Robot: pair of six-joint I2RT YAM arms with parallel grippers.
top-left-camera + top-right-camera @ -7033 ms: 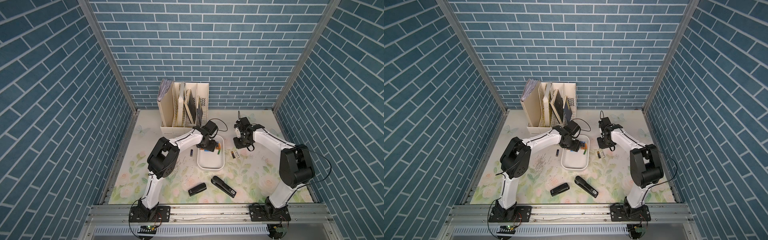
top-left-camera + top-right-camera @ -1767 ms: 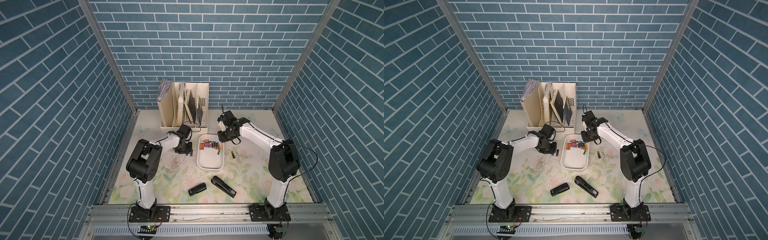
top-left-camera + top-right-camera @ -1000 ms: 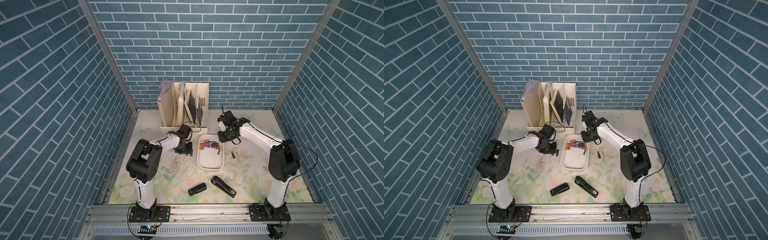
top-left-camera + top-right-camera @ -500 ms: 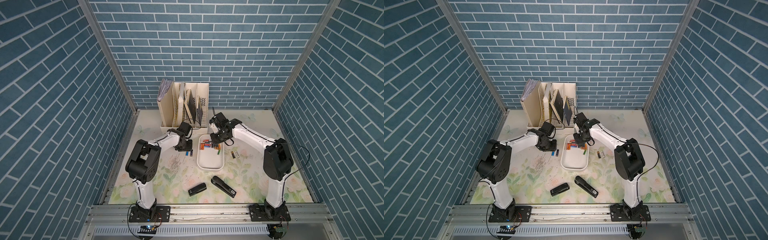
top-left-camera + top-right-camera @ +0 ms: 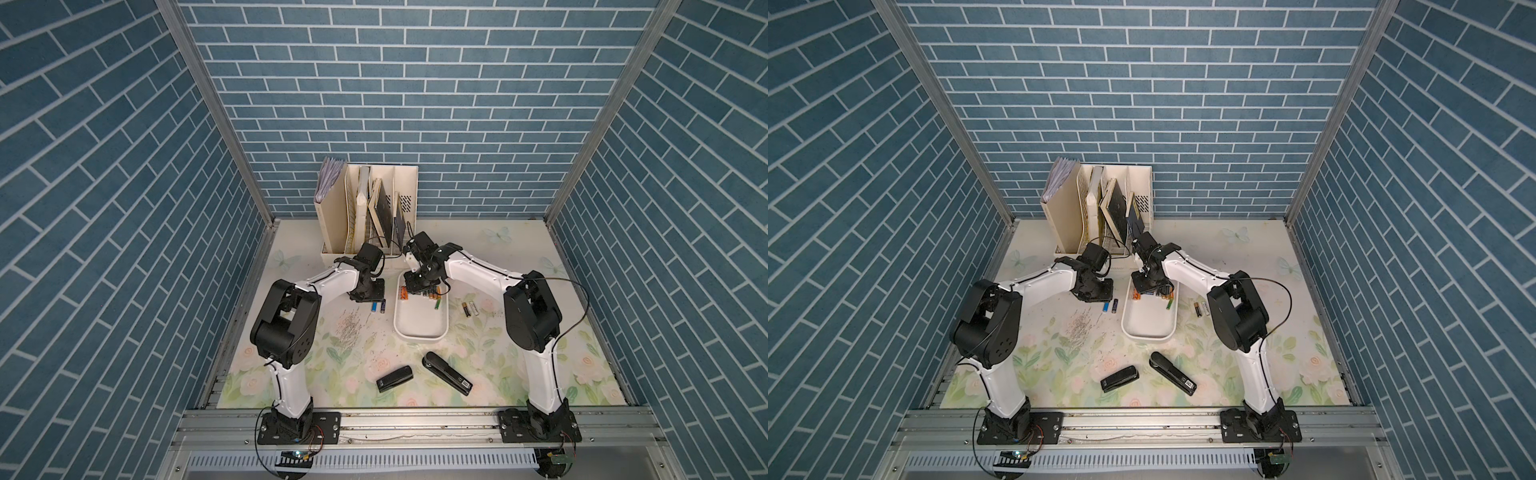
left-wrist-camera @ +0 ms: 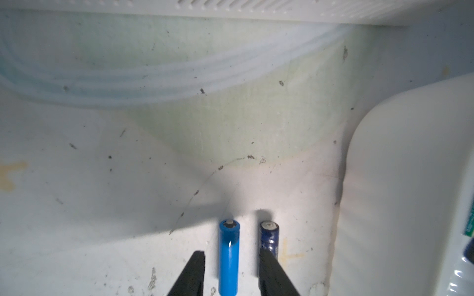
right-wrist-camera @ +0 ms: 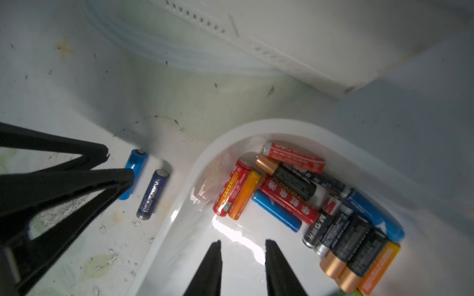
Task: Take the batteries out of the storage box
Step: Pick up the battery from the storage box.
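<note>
Two cells out, left side: light-blue battery [image 6: 229, 253] and dark-blue battery [image 6: 269, 237] lie parallel on the table [image 5: 490, 353], just beside the storage box [image 5: 419, 324], flat so they cannot topple.
Left pincer [image 6: 231, 256]: released, jaws straddling the light-blue battery with a gap either side, so it carries nothing.
Right pincer [image 7: 243, 241]: released and empty, low over the box's bare floor, pointed at the pile.
Pile: most batteries [image 7: 289, 200] crowd the box's end nearest the file holder [image 5: 332, 224], some overlapping.
Right side: two more batteries [image 5: 466, 308] rest on the table, near the box.
My next pick: I'd take an edge cell, since the crowded ones leave my jaws little room.
</note>
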